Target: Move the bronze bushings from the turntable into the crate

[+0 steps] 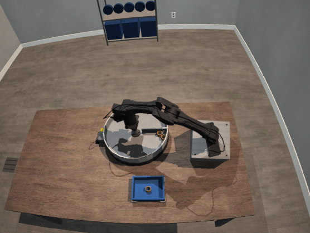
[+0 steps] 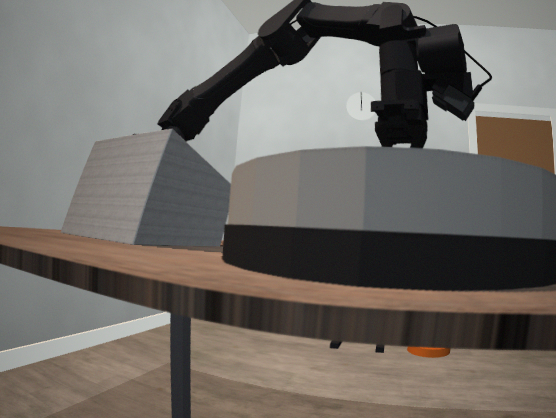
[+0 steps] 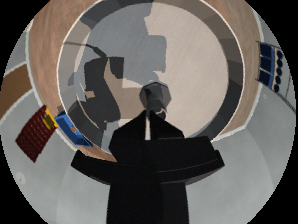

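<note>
The grey turntable (image 1: 136,139) stands in the middle of the table. Three bronze bushings (image 1: 160,135) lie close together at its right rim. One bronze bushing (image 1: 148,187) lies in the blue crate (image 1: 148,188) near the table's front edge. My gripper (image 1: 135,132) points down over the middle of the turntable, left of the bronze cluster and apart from it. In the wrist view the gripper (image 3: 153,106) is empty, with the turntable's grey centre knob beyond its fingertips. In the side view the turntable's rim hides the fingertips (image 2: 401,144).
The arm's grey base block (image 1: 210,140) stands right of the turntable. A dark bar (image 1: 150,130) lies on the disc beside the bronze cluster. A small yellow-topped box (image 1: 101,130) sits at the turntable's left edge. A shelf with blue bins (image 1: 130,20) stands far back.
</note>
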You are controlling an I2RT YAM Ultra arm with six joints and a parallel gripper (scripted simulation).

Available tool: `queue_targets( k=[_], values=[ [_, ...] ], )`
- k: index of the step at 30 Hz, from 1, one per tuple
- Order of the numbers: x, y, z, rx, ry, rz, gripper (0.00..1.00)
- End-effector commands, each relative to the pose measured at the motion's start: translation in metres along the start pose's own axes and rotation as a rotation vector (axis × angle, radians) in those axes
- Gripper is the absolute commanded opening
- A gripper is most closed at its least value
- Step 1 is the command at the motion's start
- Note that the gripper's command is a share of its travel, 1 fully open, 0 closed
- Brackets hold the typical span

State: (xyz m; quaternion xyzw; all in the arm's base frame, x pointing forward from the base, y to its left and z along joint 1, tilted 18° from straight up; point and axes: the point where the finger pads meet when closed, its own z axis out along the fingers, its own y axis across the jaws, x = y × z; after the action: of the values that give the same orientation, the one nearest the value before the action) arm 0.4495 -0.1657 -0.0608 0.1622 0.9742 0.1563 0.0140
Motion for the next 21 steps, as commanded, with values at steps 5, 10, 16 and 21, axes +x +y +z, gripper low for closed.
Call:
queue_targets(
  k=[5, 10, 16, 21],
  values=[
    [-0.001, -0.0093, -0.0012, -0.001, -0.017, 0.01, 0.0],
    [0.0026, -0.0099, 0.0014, -0.002, -0.008, 0.011, 0.0],
    [0.0005, -0.0101, -0.0004, -0.001, -0.017, 0.008, 0.0],
    [0.0032, -0.0098, 0.0001, -0.002, -0.007, 0.011, 0.0]
  ],
)
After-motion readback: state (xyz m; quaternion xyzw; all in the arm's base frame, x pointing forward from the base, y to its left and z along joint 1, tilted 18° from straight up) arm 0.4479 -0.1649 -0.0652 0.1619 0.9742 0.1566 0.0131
